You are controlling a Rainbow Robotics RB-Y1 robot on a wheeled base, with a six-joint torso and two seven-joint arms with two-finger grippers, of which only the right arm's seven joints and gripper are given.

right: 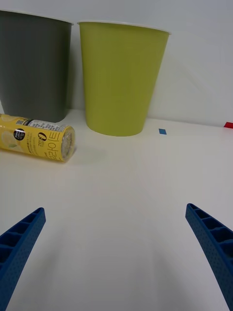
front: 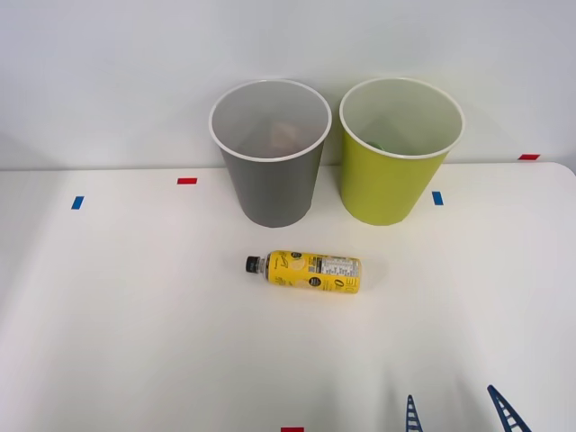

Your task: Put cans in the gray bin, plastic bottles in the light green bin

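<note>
White table (front: 135,342) fills most of the front view, pale wall behind it

Gray bin (front: 270,153) stands upright at the table's far edge, white rim, pale inside, something small and pale-orange inside near the bottom, can't tell what. In the wrist view the gray bin (right: 34,68) is just beside the green one, a narrow gap between them

Green bin (front: 396,153) upright on the gray bin's right side, same shape, white rim, a small dark-green item visible inside, unclear what. Wrist view shows the green bin (right: 121,77) from the side, standing on the table

Bottle (front: 306,271) lies on its side on the table in front of the bins, nearer the gray one, apart from both. Black cap points to the robot's left, base to the right, yellow label with black print. Wrist view has the bottle (right: 41,138) with its base end facing the camera, just in front of the gray bin

Right gripper (front: 457,414) low at the front view's near edge, right of the bottle and well apart from it, blue ribbed fingers spread wide with nothing between them. In the wrist view the gripper (right: 116,252) hovers over bare table, fingers (right: 19,238) at both corners

Small tape marks on the table: red (front: 186,181), blue (front: 77,202), blue (front: 437,198) beside the green bin, red (front: 529,157) at the far right edge
</note>
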